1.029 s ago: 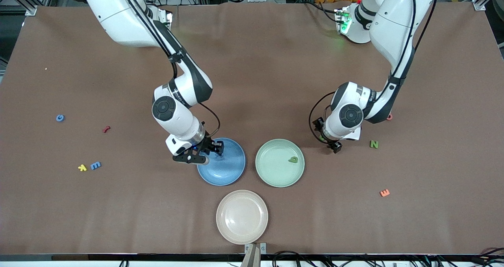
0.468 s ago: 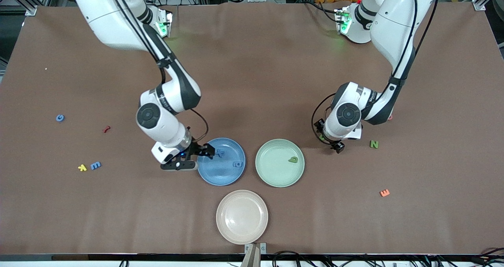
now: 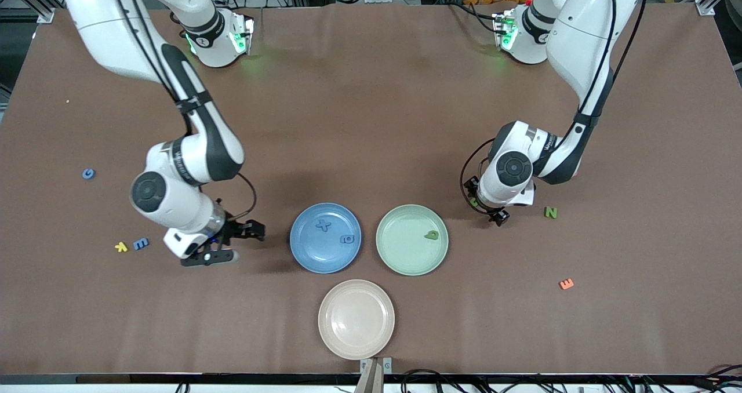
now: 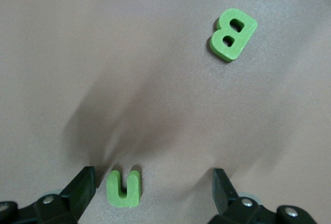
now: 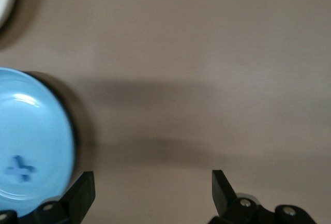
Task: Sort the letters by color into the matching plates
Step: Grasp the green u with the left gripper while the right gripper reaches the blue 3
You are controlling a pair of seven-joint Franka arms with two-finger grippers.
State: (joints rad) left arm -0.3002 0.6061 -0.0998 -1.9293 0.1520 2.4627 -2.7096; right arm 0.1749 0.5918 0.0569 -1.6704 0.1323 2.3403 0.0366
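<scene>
A green letter U (image 4: 124, 188) is framed between the spread, empty jaws of the left gripper (image 3: 486, 208), beside the mint green plate (image 3: 400, 261). Being light, soft foam, it is best pinched across its flat sides. The right gripper (image 3: 235, 243), jaws likewise spread, is held beside the blue plate (image 3: 307, 255).

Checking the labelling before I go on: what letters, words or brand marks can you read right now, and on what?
"B": green foam letter on the table, left wrist view.
"U": green foam letter on the table, between the left gripper's fingers.
"N": green letter toward the left arm's end.
"E": orange letter; blue letter.
"X": blue letter in the blue plate.
Arm branding and the other letters: too small to read.
</scene>
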